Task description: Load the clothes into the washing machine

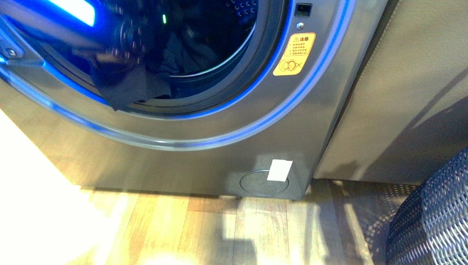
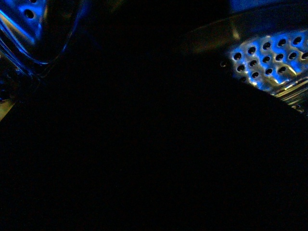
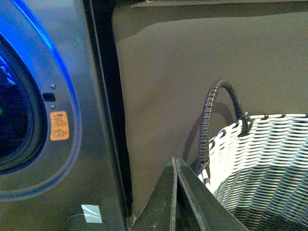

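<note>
The silver-grey washing machine [image 1: 182, 160] fills the front view, its round porthole open and lit blue. The dark navy clothes [image 1: 129, 85] hang over the gasket's lower lip, with more dark fabric inside the drum. My left arm reaches into the porthole at the upper left; its gripper is hidden among the fabric. The left wrist view is mostly dark, with only perforated steel drum wall [image 2: 269, 60] showing. My right gripper [image 3: 176, 161] is shut and empty, held beside the machine [image 3: 57, 192] and in front of a beige panel.
A yellow warning sticker [image 1: 294, 53] sits right of the porthole. A plain beige-grey panel [image 1: 408, 88] stands right of the machine. A woven basket [image 3: 260, 163] with a dark handle sits at the right, also showing in the front view [image 1: 436, 221]. Wooden floor lies below.
</note>
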### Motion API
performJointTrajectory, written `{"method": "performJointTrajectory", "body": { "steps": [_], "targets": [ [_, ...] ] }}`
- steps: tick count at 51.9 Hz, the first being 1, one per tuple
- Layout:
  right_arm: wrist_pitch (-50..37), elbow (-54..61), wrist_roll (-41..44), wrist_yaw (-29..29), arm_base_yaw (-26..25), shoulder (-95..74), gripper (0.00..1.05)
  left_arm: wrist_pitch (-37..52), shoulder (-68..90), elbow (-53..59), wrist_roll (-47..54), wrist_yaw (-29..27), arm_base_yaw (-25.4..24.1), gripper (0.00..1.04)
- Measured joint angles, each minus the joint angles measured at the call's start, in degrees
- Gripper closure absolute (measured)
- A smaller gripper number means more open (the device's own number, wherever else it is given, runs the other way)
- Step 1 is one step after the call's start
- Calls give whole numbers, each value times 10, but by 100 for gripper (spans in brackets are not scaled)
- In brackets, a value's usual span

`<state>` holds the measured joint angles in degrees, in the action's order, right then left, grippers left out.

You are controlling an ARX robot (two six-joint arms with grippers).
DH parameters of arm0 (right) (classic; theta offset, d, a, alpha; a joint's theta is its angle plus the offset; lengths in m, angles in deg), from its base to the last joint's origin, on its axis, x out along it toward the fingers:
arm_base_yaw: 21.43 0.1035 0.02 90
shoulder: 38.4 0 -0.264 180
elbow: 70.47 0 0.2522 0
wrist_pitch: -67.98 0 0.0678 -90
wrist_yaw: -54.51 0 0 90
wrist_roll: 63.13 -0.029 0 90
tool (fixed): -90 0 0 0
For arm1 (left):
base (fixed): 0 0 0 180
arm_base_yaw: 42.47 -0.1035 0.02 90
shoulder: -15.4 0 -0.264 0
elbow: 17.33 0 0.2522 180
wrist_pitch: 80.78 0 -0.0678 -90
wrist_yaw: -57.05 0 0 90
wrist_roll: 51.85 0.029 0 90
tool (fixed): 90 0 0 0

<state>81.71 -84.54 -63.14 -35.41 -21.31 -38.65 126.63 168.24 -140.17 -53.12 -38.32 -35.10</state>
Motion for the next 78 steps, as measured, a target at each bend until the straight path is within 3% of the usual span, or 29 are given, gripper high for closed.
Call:
{"method": "performJointTrajectory", "body": {
  "steps": [17,44,64,78],
  "targets": [
    [0,0,0,0,0,0,102,81,-109,173,3,6,-7,5],
    [0,0,0,0,0,0,102,195,-346,509,-11,49,3,7],
    [0,0,0,0,0,0,102,175,-559,692,-2,90,47,7],
    [0,0,0,0,0,0,58,81,-744,755,30,106,57,7]
  ]
}}
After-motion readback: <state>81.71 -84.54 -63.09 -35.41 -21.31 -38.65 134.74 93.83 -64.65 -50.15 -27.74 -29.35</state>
